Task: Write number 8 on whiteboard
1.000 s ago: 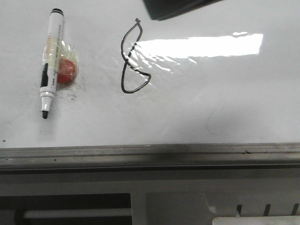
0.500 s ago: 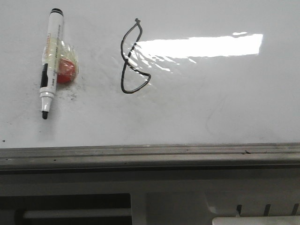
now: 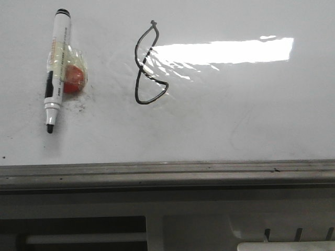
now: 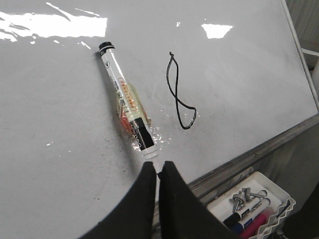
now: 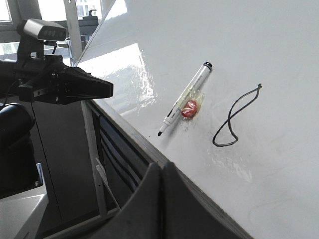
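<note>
Both pincers were closed and held nothing: left gripper (image 4: pixel 159 175), right gripper (image 5: pixel 161 172). A dark arm seen a second earlier had left the front view. The number 8 (image 3: pixel 146 65) stood complete on the whiteboard (image 3: pixel 235 120), well beyond either pincer; the marker (image 3: pixel 56 68) lay released. Writing judged finished.

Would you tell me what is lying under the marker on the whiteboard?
Against the marker sits a red lump wrapped in clear film, partly tucked beneath the barrel on the whiteboard. Its hidden part cannot be seen.
</note>
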`<state>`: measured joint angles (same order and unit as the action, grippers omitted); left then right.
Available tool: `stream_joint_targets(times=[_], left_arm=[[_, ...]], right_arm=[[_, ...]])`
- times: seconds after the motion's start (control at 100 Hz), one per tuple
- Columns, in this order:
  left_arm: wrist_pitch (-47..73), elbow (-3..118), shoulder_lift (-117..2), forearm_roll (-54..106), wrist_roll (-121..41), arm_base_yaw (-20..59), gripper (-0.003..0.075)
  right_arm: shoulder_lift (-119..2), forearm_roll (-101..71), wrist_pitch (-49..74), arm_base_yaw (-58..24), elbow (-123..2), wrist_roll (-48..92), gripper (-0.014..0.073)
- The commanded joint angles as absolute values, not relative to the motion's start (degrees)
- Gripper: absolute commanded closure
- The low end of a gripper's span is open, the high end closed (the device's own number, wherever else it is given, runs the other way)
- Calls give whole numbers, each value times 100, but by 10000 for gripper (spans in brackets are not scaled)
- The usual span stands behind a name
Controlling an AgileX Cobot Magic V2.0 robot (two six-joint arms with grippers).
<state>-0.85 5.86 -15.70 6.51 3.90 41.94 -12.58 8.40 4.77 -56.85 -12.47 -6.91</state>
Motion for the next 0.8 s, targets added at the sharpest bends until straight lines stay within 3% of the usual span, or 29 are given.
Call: stream_joint_targets(times=[0.0,0.51,0.79], left_arm=[[-508,742,-1593,659,390,4185,741],[-508,532,-1514,640,390,4160,741],[-484,-185,-891,635,390,3061,741]], right_arm=[[-1301,906,0,-5670,-1383,-653,657],[-1301,906,0,-5670,-1383,-653,657],[-1301,906,0,-5670,-1383,-653,657]])
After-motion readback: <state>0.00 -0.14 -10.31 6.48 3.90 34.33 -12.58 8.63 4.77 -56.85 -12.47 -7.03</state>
